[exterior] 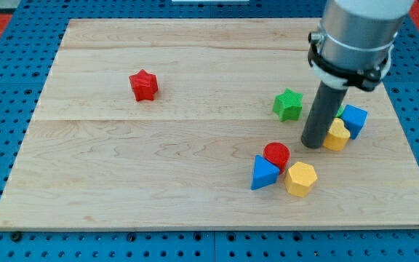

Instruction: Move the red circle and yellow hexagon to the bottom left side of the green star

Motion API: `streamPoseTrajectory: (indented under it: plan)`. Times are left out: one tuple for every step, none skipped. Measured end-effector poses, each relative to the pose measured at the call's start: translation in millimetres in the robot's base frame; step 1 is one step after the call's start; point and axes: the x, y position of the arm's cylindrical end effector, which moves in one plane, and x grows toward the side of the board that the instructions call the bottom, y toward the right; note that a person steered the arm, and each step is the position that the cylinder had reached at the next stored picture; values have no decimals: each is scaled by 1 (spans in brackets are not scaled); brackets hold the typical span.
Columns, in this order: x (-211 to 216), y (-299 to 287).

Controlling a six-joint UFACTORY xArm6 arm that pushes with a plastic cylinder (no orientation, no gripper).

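Since the rod has no jaws, only its tip [313,144] pushes, and it sits at four o'clock of the green star [288,104]. Red circle [276,154] and yellow hexagon [301,179] lie at six o'clock (touching a blue block [263,173]), which may get dragged along.

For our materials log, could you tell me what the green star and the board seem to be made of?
Green star: probably matte plastic, going by its uniform saturated colour and lack of glare. Board: light wood, unvarnished or satin, with visible grain and plank seams.
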Motion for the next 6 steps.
streamPoseTrajectory:
  plan:
    - [46,22]
    - [78,22]
    - [76,-14]
    - [54,-48]
    - [14,-61]
    - [7,-51]
